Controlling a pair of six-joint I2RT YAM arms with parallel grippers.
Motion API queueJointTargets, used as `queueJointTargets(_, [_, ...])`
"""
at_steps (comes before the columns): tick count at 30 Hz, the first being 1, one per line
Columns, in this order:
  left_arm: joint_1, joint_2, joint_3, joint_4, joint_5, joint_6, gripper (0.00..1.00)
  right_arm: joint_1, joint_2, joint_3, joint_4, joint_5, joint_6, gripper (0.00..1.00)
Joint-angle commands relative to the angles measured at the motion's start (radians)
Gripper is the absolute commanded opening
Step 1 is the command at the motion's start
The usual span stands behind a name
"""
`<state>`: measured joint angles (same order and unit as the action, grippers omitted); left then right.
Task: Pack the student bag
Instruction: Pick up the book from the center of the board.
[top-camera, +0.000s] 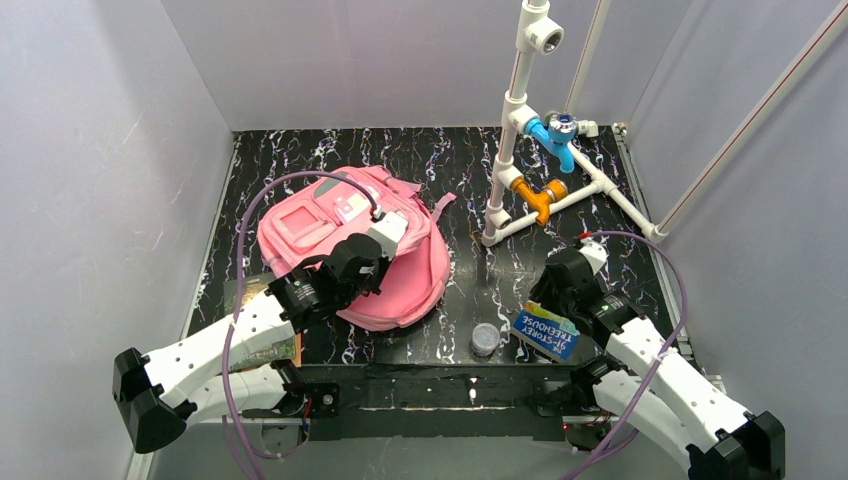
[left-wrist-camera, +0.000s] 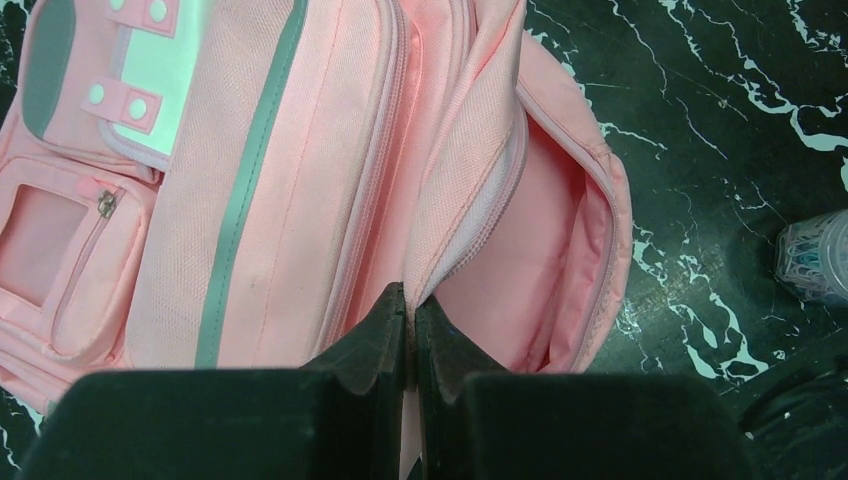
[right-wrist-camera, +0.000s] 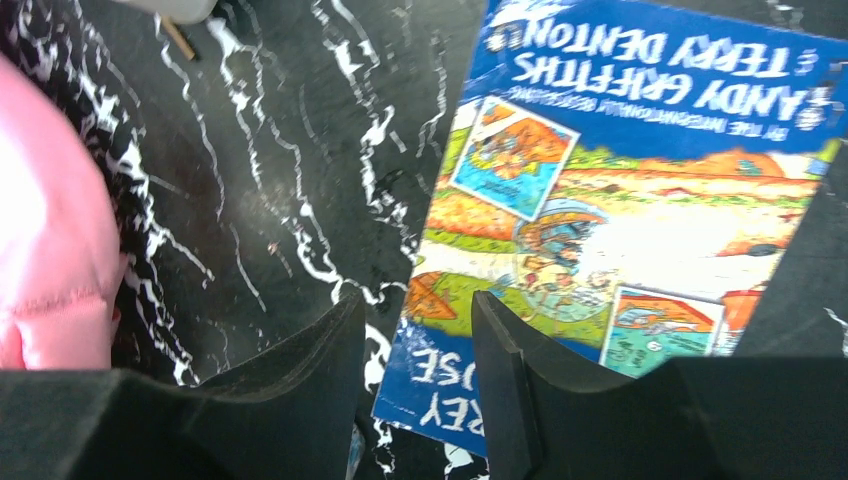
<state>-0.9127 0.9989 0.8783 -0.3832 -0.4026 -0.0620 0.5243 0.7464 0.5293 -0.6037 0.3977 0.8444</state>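
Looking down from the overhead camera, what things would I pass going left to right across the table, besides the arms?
Pink backpack → small clear jar → blue book.

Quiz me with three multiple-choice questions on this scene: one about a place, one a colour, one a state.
1. The book lies: A on the backpack; B by the right gripper; C behind the backpack.
2. The backpack is: A pink; B green; C blue.
3. The left gripper is: A wide open; B shut on the backpack; C out of view.
Answers: B, the cover sits at that gripper's jaws; A, its fabric is mostly pink; B, its jaws pinch the fabric.
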Motion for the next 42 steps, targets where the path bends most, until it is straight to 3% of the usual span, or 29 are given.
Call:
queueJointTargets(1, [0.011,-0.023,0.023,-0.041,-0.016,-0.038,0.00,-0.049,0.003,0.019,-0.004,0.013,0.020,0.61])
queueJointTargets(3, [0.011,-0.030,0.030,-0.054,0.016,-0.055,0.06,-0.101,0.012,0.005,-0.005,-0.010,0.033,0.62])
queueJointTargets(6, [0.012,-0.033,0.052,-0.072,0.080,-0.098,0.26,-0.220,0.020,-0.009,-0.021,-0.041,0.036,0.66])
queueJointTargets(11, [0.009,-0.007,0.100,-0.053,0.218,-0.158,0.63,-0.345,0.027,0.028,-0.102,0.003,0.017,0.87])
queueJointTargets(13, [-0.040,0.044,0.135,0.004,0.255,-0.196,0.71,-0.353,0.035,0.026,-0.157,0.031,0.065,0.95])
queueJointTargets(18, [-0.135,0.209,0.128,0.264,0.348,-0.233,0.75,-0.371,0.019,-0.079,-0.072,-0.003,0.055,0.98])
queueJointTargets(19, [-0.142,0.248,0.134,0.297,0.356,-0.234,0.74,-0.371,0.032,-0.095,-0.001,-0.074,0.020,0.98])
queueJointTargets(21, [-0.149,0.332,0.124,0.415,0.371,-0.247,0.64,-0.370,0.075,-0.094,0.133,-0.242,-0.089,0.94])
queueJointTargets(23, [-0.149,0.431,0.160,0.428,0.339,-0.257,0.60,-0.369,0.103,-0.154,0.390,-0.557,-0.053,0.76])
queueJointTargets(29, [-0.150,0.552,0.212,0.420,0.294,-0.246,0.59,-0.369,0.038,-0.214,0.674,-0.699,0.047,0.74])
queueJointTargets(35, [-0.149,0.648,0.275,0.359,0.271,-0.246,0.69,-0.369,0.046,-0.086,0.270,-0.493,-0.113,0.77])
queueJointTargets(42, [-0.139,0.765,0.390,0.212,0.191,-0.269,0.77,-0.369,0.055,-0.135,0.295,-0.613,-0.131,0.77])
